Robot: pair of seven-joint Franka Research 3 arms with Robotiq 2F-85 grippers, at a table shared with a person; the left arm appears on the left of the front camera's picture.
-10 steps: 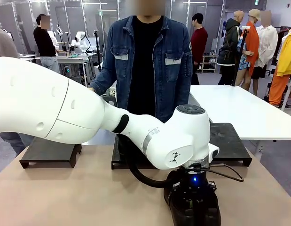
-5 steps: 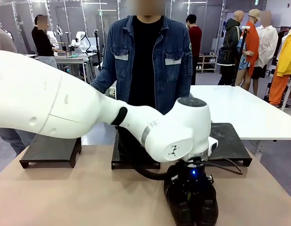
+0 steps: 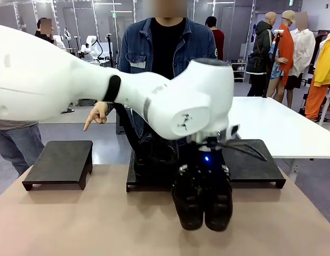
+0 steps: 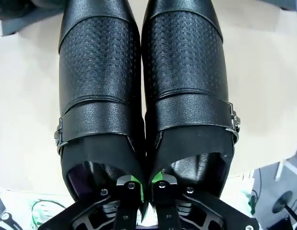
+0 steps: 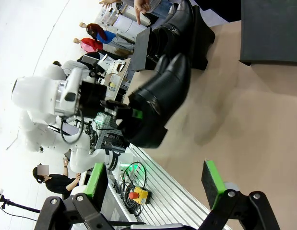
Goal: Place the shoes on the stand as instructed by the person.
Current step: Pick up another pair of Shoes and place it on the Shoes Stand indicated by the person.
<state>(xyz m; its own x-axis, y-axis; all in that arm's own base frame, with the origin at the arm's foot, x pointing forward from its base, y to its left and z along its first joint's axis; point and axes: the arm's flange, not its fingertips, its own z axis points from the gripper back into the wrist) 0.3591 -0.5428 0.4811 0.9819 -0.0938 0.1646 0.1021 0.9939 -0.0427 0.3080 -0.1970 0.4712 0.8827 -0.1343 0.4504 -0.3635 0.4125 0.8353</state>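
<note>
Pair of glossy black leather shoes (image 3: 202, 200) now lifted off the beige tabletop (image 3: 74, 224), left end effector (image 4: 147, 184) clamped on their inner edges, right end effector (image 5: 154, 178) apart.

You count four black shoes, in two pairs: the raised pair (image 3: 202, 205) and the other pair (image 5: 184, 24). You count three black stands: left stand (image 3: 61, 158), middle stand (image 3: 137, 181), right stand (image 3: 259, 162). Two grippers: left gripper (image 4: 146, 186), right gripper (image 5: 155, 179). Two people stand at the table, with one pointing hand (image 3: 97, 114).
</note>
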